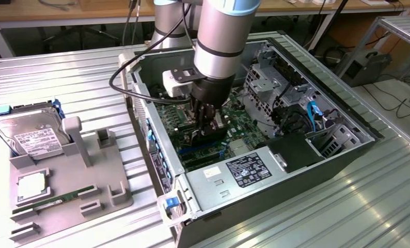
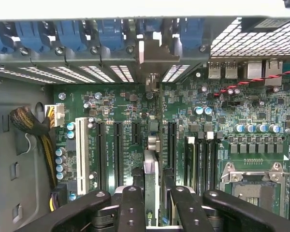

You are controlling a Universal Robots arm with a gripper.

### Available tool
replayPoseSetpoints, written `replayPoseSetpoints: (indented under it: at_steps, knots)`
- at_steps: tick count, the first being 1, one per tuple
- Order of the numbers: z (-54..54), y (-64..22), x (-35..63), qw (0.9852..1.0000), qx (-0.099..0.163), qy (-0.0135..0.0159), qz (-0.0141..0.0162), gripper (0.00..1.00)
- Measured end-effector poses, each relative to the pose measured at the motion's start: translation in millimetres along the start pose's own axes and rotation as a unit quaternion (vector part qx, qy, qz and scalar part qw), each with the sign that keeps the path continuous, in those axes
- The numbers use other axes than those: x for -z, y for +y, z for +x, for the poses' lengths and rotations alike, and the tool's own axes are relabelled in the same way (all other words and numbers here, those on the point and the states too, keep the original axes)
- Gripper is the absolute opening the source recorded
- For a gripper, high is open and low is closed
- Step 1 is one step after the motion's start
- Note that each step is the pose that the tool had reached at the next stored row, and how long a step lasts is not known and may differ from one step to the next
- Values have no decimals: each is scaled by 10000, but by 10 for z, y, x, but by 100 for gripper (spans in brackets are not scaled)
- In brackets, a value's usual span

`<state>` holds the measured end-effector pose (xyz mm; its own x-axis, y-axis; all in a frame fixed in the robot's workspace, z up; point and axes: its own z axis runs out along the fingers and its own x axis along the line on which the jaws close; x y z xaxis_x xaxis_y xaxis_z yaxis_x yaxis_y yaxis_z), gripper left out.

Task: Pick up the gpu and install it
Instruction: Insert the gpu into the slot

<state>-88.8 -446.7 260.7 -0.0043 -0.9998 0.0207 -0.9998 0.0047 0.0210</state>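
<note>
inside the open computer case (image 1: 343, 150), the gpu (image 2: 151, 186) stands on edge above the green motherboard (image 2: 222, 111), clamped between the black fingers (image 2: 130, 205) of the gripper (image 2: 152, 212). seen from the wrist, the card shows as a thin strip with a pale edge, its long axis running straight away from the gripper toward the case's rear wall, parallel to the dark expansion slots (image 2: 117, 147) on either side. its silver end bracket (image 2: 152, 55) points at the row of blue slot clips (image 2: 111, 34) and perforated metal covers. whether the card is seated in a slot cannot be told.

in the exterior view the gripper (image 1: 208, 129) hangs down from the grey, ringed arm (image 1: 222, 36) into the middle of the case, the card's dark body (image 1: 215, 135) just above the board. the case is matte grey sheet metal, lying on its side, with a black labelled power supply (image 1: 250, 168) near its front end.

to the exterior view's left, a grey moulded holder (image 1: 88, 181) carries a silver hard drive (image 1: 29, 134) with a white label and a narrow green memory stick (image 1: 53, 199). everything rests on a ribbed, shiny metal surface (image 1: 357, 206); wooden benches (image 1: 67, 13) and cables line the room behind.
</note>
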Motion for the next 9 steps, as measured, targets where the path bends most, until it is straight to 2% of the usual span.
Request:
replayPoseSetpoints:
  at_steps: [9]
  knots:
    - [-1,-1,-46,10000,0,0,0,26]
